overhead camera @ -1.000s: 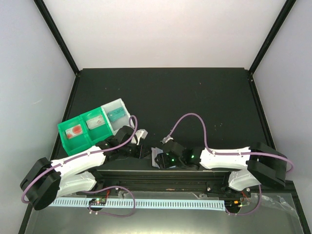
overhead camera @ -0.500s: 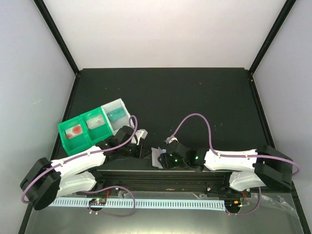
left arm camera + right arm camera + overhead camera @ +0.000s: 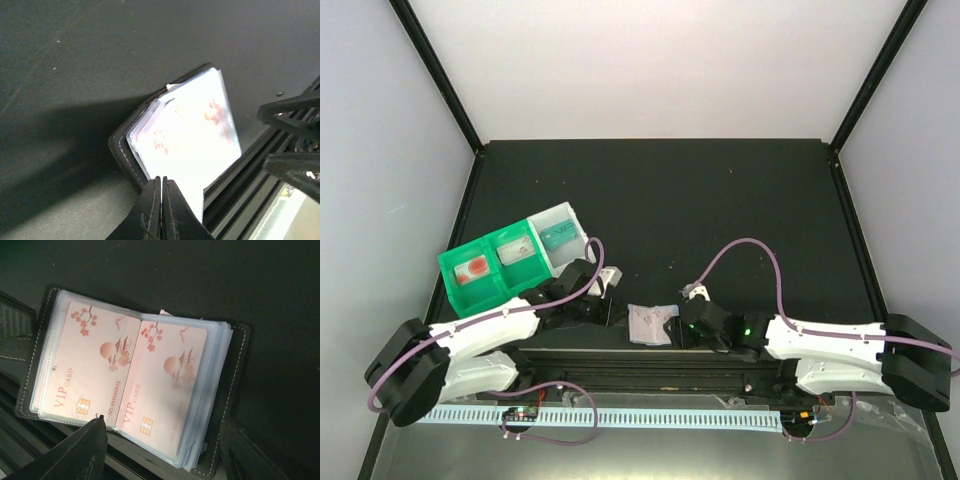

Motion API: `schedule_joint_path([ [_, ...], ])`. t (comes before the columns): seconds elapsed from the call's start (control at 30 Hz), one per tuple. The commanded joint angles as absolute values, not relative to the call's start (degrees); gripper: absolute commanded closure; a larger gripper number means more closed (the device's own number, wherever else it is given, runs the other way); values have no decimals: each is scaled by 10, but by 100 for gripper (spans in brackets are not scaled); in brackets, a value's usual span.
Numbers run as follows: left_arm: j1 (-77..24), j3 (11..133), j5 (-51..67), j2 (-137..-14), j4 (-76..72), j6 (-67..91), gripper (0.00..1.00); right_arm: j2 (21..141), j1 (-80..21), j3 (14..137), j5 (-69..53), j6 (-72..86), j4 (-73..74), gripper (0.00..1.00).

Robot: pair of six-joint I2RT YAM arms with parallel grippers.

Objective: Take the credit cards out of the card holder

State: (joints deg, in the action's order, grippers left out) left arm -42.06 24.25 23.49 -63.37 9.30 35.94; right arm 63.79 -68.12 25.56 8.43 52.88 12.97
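From above: find the card holder (image 3: 650, 324) opened flat on the table (image 3: 720, 200), close to the near edge and just beside the dark rail (image 3: 620, 362). Left pincer (image 3: 608, 298) on one side, right pincer (image 3: 682, 325) on the other. Green tray (image 3: 490, 262) further left, apart from all this.

Through the left wrist: left pincer (image 3: 161, 200) pressed together, tips against the dark border of the card holder (image 3: 185, 140). Cannot tell pinching that border from merely pressing on it.

Through the right wrist: right pincer (image 3: 162, 427) spread wide over the card holder (image 3: 235, 390), gripping nothing. Two pink cards (image 3: 85, 365) side by side, each inside a clear sleeve, with more sleeves stacked beneath.

Judging ahead: risk of nipping sleeve together with card and so dragging or lifting the whole card holder, given a weak hold on the left border. Risk also of fingers skating off the glossy plastic, or of nudging the card holder over the near edge onto the rail.
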Motion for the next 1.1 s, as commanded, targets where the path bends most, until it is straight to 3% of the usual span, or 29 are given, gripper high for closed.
schedule_joint_path([
  [0.0,-419,272,205,-643,120,350,98,613,-684,265,135,525,162,37],
  [0.1,-417,283,181,-631,143,350,93,604,-682,274,149,515,175,40],
  [0.4,-417,308,166,-594,177,359,56,623,-668,273,143,495,140,47],
  [0.5,-417,303,191,-594,157,368,49,650,-664,279,127,497,128,53],
  [0.6,-418,292,216,-603,132,376,46,676,-662,284,116,502,119,64],
  [0.73,-418,255,255,-613,49,403,46,700,-659,283,98,503,91,71],
  [1.07,-426,205,293,-652,-54,445,53,753,-658,292,85,503,81,75],
])
